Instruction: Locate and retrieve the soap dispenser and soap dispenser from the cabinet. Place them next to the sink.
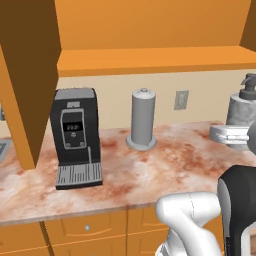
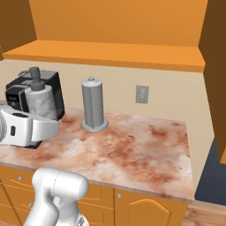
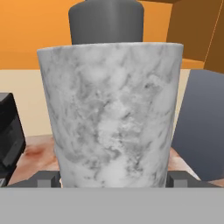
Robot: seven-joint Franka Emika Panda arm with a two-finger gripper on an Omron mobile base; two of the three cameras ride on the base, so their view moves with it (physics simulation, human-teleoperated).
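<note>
The soap dispenser point(image 3: 111, 118) looks like matt, mottled grey-white marble under a smooth dark grey pump point(image 3: 106, 21). The counter point(image 2: 132, 150) shows blotchy reddish stone, the cabinet point(image 2: 110, 53) flat orange wood, the cylinder point(image 1: 143, 120) plain matt grey.

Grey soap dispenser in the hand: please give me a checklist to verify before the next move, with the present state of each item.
1. Grip: the grey soap dispenser sits between the two fingers of the gripper, one at each side of its base. Ok.
2. Upright: pump on top, body vertical. Ok.
3. Out of the cabinet: the dispenser is carried below the shelf board, above the counter. Ok.
4. Clearance from the coffee machine and the grey cylinder: apart from both in the base views. Ok.
5. Sink: none to be made out in the views; free spot beside it cannot tell.
6. Black dispenser's position: cannot tell.
</note>
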